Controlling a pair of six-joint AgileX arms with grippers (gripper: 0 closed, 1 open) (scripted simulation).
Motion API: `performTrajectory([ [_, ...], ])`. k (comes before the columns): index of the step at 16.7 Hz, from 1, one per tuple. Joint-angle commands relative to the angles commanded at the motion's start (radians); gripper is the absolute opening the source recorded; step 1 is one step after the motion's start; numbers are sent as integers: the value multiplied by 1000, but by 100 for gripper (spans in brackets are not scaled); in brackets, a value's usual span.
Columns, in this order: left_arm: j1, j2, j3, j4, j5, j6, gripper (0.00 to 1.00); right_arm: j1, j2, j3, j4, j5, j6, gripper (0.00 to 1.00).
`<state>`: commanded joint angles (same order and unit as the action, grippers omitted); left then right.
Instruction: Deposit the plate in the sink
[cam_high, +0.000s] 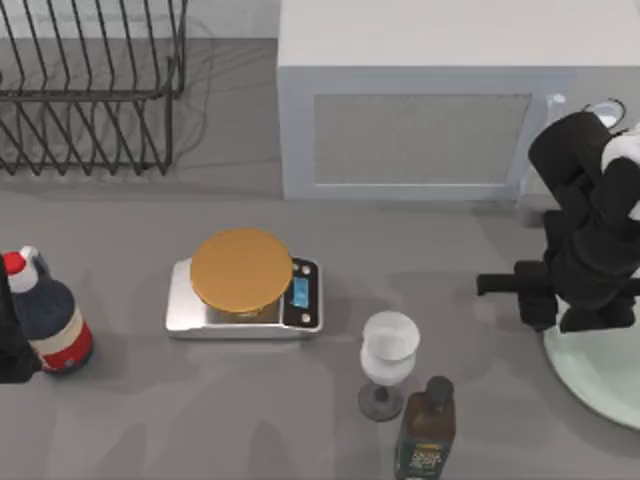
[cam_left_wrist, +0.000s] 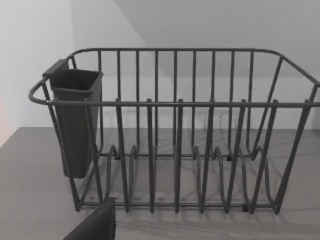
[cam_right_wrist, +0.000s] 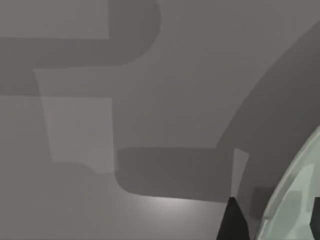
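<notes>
Right gripper (cam_high: 585, 318) sits at the right edge of the table, directly over the far-left rim of the plate (cam_high: 600, 375). From above, the black wrist body hides the fingers, so I cannot tell whether they are spread or closed, nor whether they touch the rim. In the right wrist view one dark fingertip (cam_right_wrist: 232, 222) shows just beside the plate's curved edge (cam_right_wrist: 295, 200), with grey table (cam_right_wrist: 150, 100) under it.

Plate: pale mint-green, glossy, shallow, round; it lies flat on the table at the right side, partly cut off by the frame and partly under the arm.

Sink: not identifiable with certainty in these views.

Left arm: parked at the far left edge of the table, a dark part (cam_high: 12, 340) just beside the bottle. Its wrist camera faces the dish rack (cam_left_wrist: 175, 135).

Other items:
- Dish rack (cam_high: 90, 85): black wire, upright dividers, a dark cutlery cup (cam_left_wrist: 75, 120) hung on one end; back left of the table.
- Kitchen scale (cam_high: 245, 300): silver body, round orange-brown disc on top, small display; centre-left.
- Wine glass (cam_high: 388, 360): whitish, upright, right of the scale.
- Dark bottle (cam_high: 425, 435): labelled, near front edge, just beside the glass.
- Red-capped bottle (cam_high: 50, 315): dark with white and red bands, far left.
- White microwave (cam_high: 420, 120): boxy, matte, at the back.
</notes>
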<state>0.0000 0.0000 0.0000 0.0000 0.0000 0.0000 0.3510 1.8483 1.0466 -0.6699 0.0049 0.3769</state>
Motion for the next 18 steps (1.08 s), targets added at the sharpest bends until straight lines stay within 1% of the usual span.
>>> performTrajectory([
  [3,0,0,0,0,0,0,100,1,16,22,-35,1,-17,0],
  [5,0,0,0,0,0,0,100,2,42,71,-111,2,-40,0],
  [7,0,0,0,0,0,0,100,4,69,153,-227,2,-67,0],
  [10,0,0,0,0,0,0,100,11,91,346,-477,-1,-90,0],
  [13,0,0,0,0,0,0,100,14,73,607,-733,-5,-87,0],
  [16,0,0,0,0,0,0,100,-5,25,818,-902,-3,-56,0],
  [18,0,0,0,0,0,0,100,-10,-16,909,-970,-2,-33,0],
])
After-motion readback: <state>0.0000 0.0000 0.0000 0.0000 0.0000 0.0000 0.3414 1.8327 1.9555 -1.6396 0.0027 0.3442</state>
